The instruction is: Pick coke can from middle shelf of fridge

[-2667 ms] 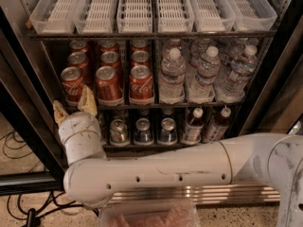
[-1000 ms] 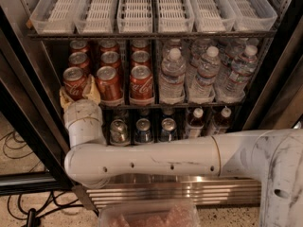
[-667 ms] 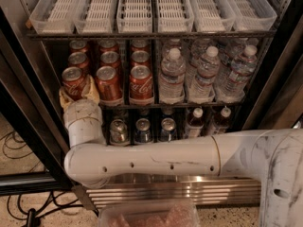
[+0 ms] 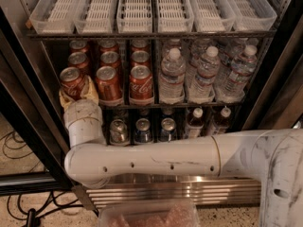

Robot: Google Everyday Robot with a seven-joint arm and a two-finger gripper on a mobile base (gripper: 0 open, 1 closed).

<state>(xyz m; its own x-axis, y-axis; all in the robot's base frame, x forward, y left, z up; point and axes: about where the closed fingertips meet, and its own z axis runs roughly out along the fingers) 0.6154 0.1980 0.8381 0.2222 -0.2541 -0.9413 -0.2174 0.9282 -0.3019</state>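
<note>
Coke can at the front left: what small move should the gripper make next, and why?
Probably lift the coke can slightly: the gripper has closed around the can's lower part, at the middle shelf's front-left corner, so it appears to hold the can.

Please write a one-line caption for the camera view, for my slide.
The gripper at the front-left coke can on the middle shelf of the fridge.
</note>
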